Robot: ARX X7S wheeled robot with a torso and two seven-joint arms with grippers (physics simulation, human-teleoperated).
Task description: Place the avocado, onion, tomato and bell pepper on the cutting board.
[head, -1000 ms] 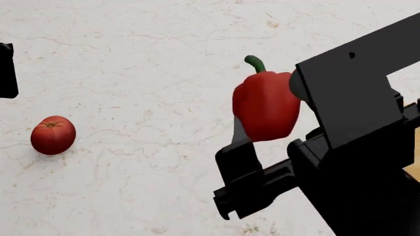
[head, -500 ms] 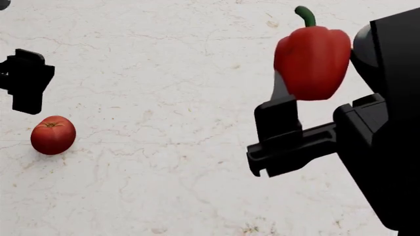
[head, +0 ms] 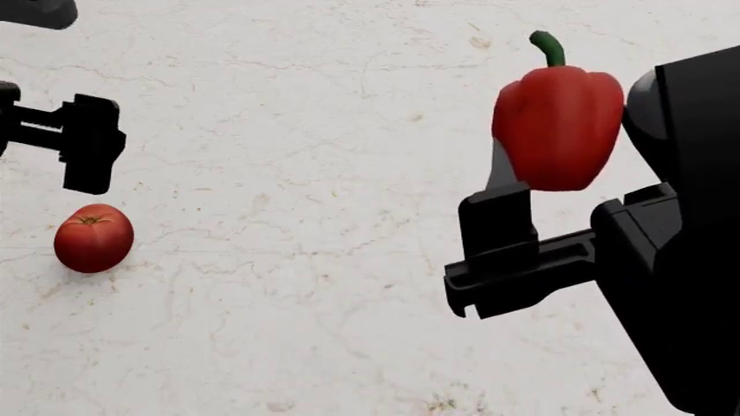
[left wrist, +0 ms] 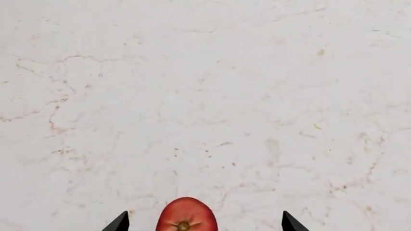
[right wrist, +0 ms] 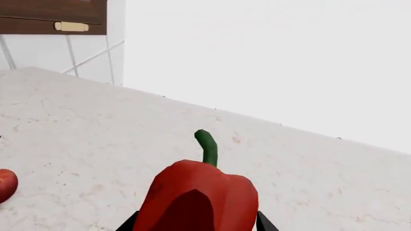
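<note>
Right tool [head: 555, 186]: we see it clamped on the pepper [head: 557, 126], one finger [head: 500, 178] pressed to the pepper's left flank in the head view, the other side hidden behind the fruit and the black arm body.
Pepper: held up off the tabletop [head: 324, 156], upright, green stem on top; in the right wrist view it fills the lower middle [right wrist: 199, 204] with dark finger tips showing at both of its flanks.
Left tool [head: 90, 143]: we see it in the head view above the tomato [head: 93, 237], apart from it and touching nothing. In the left wrist view its two finger tips [left wrist: 118, 223] stand well apart, so we read it as spread wide, with the tomato [left wrist: 186, 216] between them and nearer one tip than the other.
Tomato: resting on the tabletop at the left of the head view, stem scar up, well apart from the pepper. We also catch a red sliver of it at the edge of the right wrist view [right wrist: 5, 185].
Tabletop: pale marble with faint brownish veins and specks; it carries the tomato only, as far as we can see.
Background: the right wrist view shows a tiled wall [right wrist: 70, 57] and a dark wooden cabinet front [right wrist: 51, 17] with a light handle beyond the tabletop's far edge.
</note>
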